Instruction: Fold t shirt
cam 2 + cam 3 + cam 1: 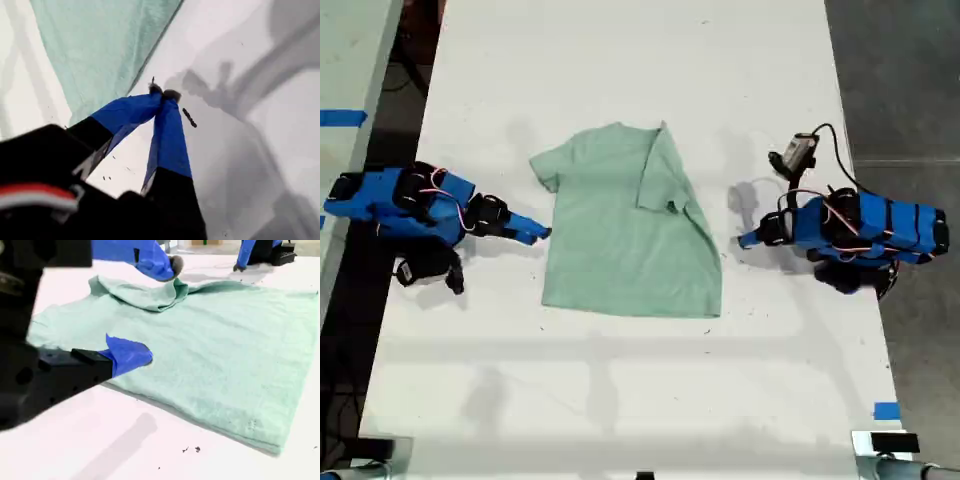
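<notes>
The pale mint-green t shirt (620,230) lies flat mid-table, with one sleeve folded over its body (665,175) on the exterior view's right. My first gripper (745,240) (162,94) is shut with nothing in it. Its tips rest on bare table a short way off the t shirt (100,45) edge. My second gripper (542,235) (160,310) stands open at the t shirt (215,350) edge on the exterior view's left. One fingertip (130,355) is low at the cloth edge and the other is raised above the cloth. It holds nothing.
The white table (620,400) ends at dark floor on the exterior view's right. Another table surface with blue tape (340,117) lies on its left. More blue tape (885,410) marks the near right corner. Small dark specks (190,449) lie on the table.
</notes>
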You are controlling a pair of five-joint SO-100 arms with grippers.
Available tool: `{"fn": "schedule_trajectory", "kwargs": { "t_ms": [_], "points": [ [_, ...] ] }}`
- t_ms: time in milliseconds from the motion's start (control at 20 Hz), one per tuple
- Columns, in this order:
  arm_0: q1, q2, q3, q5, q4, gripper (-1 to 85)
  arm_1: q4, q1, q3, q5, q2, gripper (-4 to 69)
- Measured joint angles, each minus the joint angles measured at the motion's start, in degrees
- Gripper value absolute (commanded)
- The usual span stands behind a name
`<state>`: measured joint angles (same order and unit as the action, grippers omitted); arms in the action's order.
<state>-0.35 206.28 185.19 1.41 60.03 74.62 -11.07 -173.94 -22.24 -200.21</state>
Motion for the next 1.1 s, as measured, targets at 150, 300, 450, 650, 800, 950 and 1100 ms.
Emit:
{"fn": "schedule_trajectory", "kwargs": {
  "t_ms": [150, 300, 450, 650, 800, 950, 1100],
  "points": [
    [-6.8, 0.0, 0.2, -0.6, -4.5, 0.0, 0.4, 0.0, -0.1, 0.4, 0.0, 0.5],
    [-10.7, 0.0, 0.2, -0.6, -5.6, 0.0, 0.5, 0.0, -0.1, 0.4, 0.0, 0.5],
    [-11.1, 0.0, 0.2, -0.6, -5.7, 0.0, 0.5, 0.0, -0.1, 0.4, 0.0, 0.5],
    [-12.0, -0.6, -3.4, -0.5, -6.2, -0.1, 0.5, 0.0, -0.1, 0.4, 0.0, 0.5],
    [-25.2, -19.5, -20.8, 8.5, 3.7, 3.2, 0.5, 0.0, -0.1, 0.4, 0.0, 0.5],
    [-40.4, -52.3, -43.9, 25.6, 8.3, 18.0, 0.5, 0.0, -0.1, 0.4, 0.0, 0.5],
    [-49.7, -78.6, -57.6, 35.5, 7.6, 22.1, 0.5, 0.0, -0.1, 0.4, 0.0, 0.5]
  ]
}}
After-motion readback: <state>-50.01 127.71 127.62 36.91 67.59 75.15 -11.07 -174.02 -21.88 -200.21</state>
